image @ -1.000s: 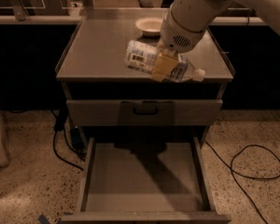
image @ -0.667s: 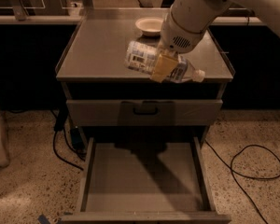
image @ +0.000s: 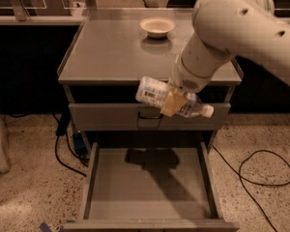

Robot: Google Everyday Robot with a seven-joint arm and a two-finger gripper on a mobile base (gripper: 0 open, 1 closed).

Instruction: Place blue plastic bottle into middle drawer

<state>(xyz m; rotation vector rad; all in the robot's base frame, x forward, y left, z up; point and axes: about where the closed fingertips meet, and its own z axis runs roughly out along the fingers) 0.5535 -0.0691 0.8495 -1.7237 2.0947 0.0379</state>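
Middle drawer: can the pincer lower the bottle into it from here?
Probably yes. The pincer holds the blue plastic bottle above the middle drawer, which is pulled out, with nothing visible between them.

The claw (image: 173,103) hangs just off the front edge of a grey metal surface (image: 111,52), in front of a shut drawer front (image: 106,117) with a small black handle. Below it and to both sides lies a speckled stone floor (image: 29,197). A black cable (image: 261,178) loops on the floor to its right. Dark counters (image: 24,62) stand behind, in dim, warm light.
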